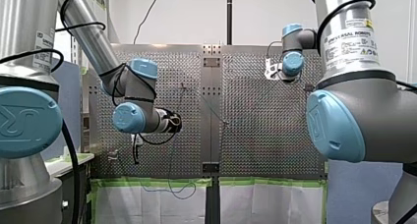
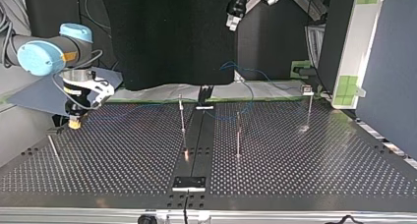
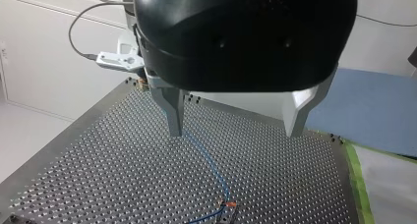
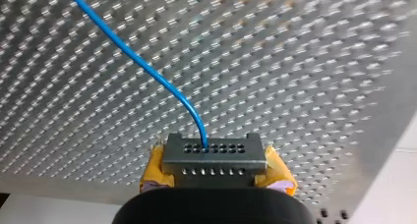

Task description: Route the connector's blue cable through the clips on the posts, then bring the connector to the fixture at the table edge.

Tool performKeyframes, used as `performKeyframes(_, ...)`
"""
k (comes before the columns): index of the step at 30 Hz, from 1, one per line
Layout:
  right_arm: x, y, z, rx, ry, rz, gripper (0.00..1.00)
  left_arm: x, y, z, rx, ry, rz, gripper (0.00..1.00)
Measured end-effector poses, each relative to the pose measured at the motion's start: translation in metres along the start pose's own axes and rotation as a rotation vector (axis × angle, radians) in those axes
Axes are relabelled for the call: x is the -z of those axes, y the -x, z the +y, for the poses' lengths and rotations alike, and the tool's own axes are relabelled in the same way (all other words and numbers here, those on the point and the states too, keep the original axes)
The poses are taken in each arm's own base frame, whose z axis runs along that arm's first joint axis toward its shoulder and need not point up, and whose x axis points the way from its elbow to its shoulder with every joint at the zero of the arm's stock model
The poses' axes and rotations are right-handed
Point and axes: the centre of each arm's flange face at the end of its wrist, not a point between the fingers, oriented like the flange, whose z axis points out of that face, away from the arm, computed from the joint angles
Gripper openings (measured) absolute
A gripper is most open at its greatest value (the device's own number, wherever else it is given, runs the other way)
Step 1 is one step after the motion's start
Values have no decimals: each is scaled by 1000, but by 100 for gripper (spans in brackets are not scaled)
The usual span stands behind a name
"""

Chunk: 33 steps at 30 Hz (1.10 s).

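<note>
My right gripper [image 4: 216, 174] held the connector [image 4: 214, 157] pinched, blue cable [image 4: 142, 67] trailing toward upper left; my left gripper [image 3: 235, 130] hung spread wide, empty.

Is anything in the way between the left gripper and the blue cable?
Nothing visible does. The left gripper hangs open over the table, and the cable runs in the open below it, from a clip.
</note>
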Motion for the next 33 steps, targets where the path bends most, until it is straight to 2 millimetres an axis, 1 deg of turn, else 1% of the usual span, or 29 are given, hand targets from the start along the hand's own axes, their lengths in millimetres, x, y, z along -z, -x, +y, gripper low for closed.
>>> performKeyframes(8, -9, 31, 14, 37, -4, -12, 0, -1, 2, 3, -42, 30, -16, 100)
performKeyframes(15, -30, 54, 29, 67, -19, -5, 0, -3, 3, 4, -60, 40, -23, 100)
performKeyframes(18, -42, 67, 41, 61, -21, -2, 0, -5, 4, 5, -59, 43, -26, 100)
performKeyframes(21, -51, 74, 53, 57, -21, 5, 0, -6, 5, 5, -59, 47, -28, 100)
performKeyframes(24, -57, 74, 68, 59, -21, 11, 0, -6, 5, 7, -60, 52, -27, 100)
performKeyframes(29, -68, 66, 94, 57, -20, 20, 0, -6, 5, 10, -74, 72, -22, 100)
performKeyframes(33, -73, 60, 107, 54, -28, 29, 0, -7, 5, 12, -91, 86, -15, 100)
